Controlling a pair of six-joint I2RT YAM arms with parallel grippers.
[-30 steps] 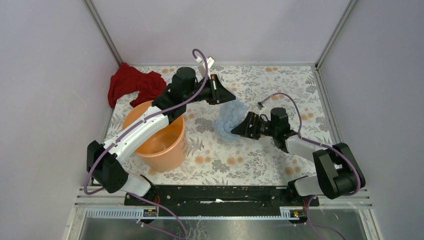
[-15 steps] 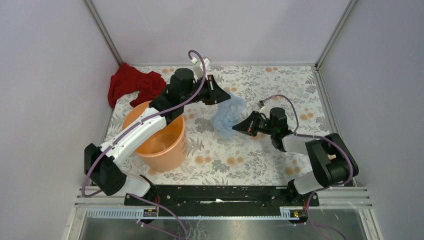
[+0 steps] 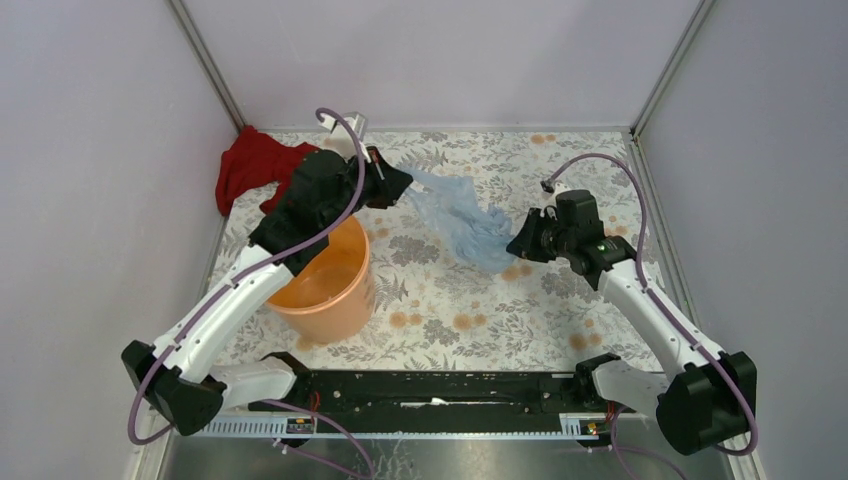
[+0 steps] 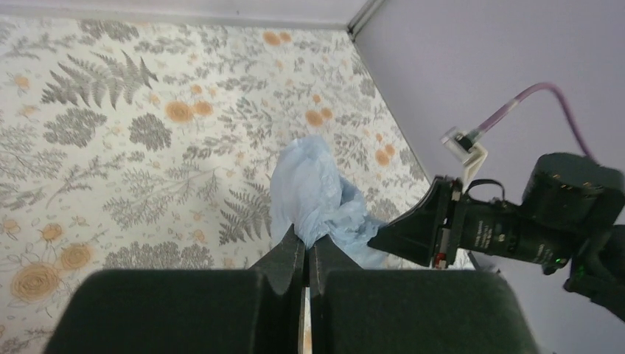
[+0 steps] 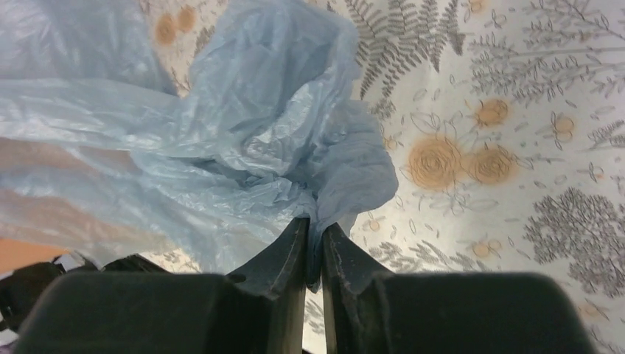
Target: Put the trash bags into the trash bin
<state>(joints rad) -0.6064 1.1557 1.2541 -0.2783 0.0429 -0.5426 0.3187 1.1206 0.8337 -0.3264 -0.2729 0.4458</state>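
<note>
A: Bag position?

B: Pale blue trash bag (image 3: 462,212) is stretched mid-table, toward the far edge, between the arms. Left gripper (image 3: 397,184) is clenched on one end; right gripper (image 3: 516,246) pinches a fold at the other.

A: Handling?

B: My judgement: carry both ends together to the trash bin (image 3: 335,305) near the left edge, keep the film slack, and let go only above its mouth.

A: Unclear?

B: The left arm covers part of the bin's rim. The red cloth (image 3: 250,165) in the far left corner is half hidden. Can't tell whether the film touches the table.
</note>
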